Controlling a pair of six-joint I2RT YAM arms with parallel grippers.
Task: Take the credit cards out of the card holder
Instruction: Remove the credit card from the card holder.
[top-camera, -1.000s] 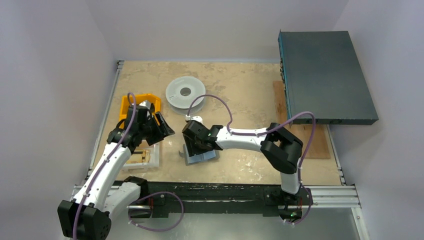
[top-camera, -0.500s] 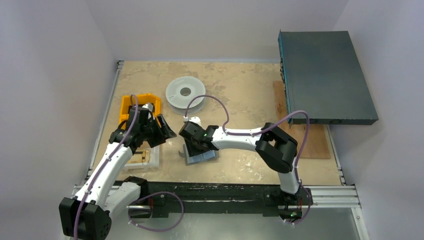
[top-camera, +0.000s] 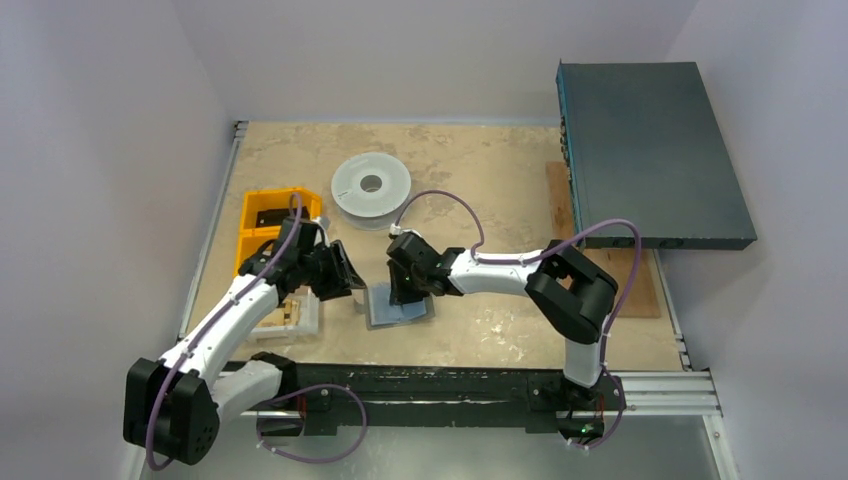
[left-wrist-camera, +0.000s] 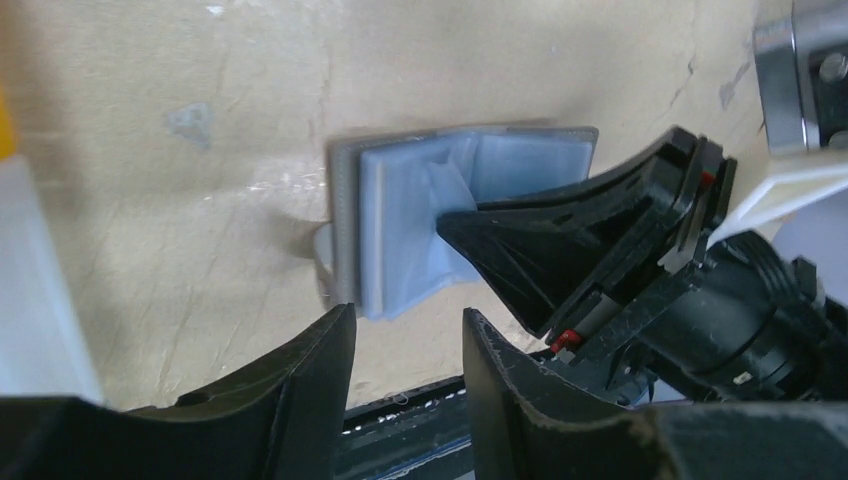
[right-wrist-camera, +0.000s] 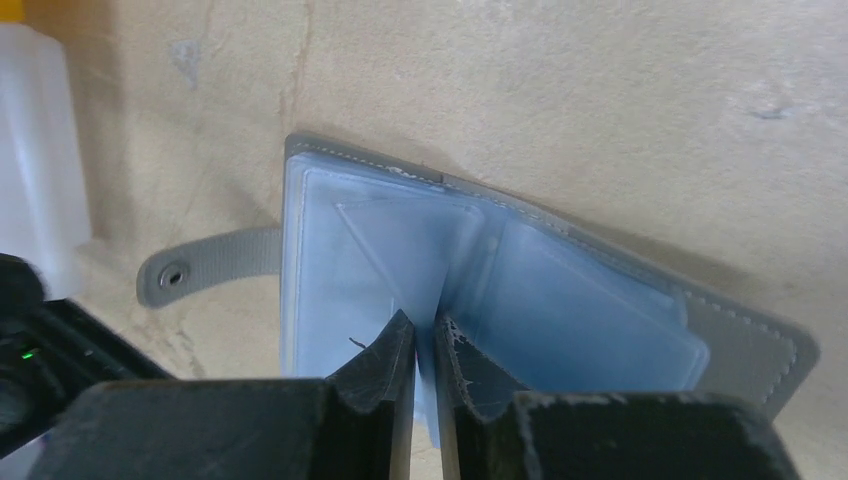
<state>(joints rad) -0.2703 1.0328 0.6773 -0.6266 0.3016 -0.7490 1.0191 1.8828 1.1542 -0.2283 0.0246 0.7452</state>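
- Our right claw (right-wrist-camera: 425, 328) is almost closed. Only a thin slit shows between its two black fingers, and one raised leaf of the clear sleeves (right-wrist-camera: 380, 260) is pinched in that slit.
- Those sleeves belong to the card holder (right-wrist-camera: 745, 335), which lies spread open on the counter (top-camera: 480, 170), near its front edge and between our two arms.
- Our left claw (left-wrist-camera: 408, 330) is partly open, with a moderate gap between its curved black fingers, and it holds nothing. It hangs just beside the card holder's left edge. It does not touch it.
- The card holder is a flat rectangle with a slate-grey outer cover, which has a stitched border and rounded corners. Inside are pale blue, glossy, see-through plastic pockets, folded at a middle crease.
- A narrow grey strap (right-wrist-camera: 205, 265) sticks out from the card holder's side and ends in a small round metal snap.
- We cannot make out any cards through the plastic.
- The counter is tan and mottled like stone, with fine cracks and scuffs.
- Farther back sits a pale grey round spool (top-camera: 371, 185) with a hole in its centre. To its left are the yellow bins (top-camera: 268, 212).
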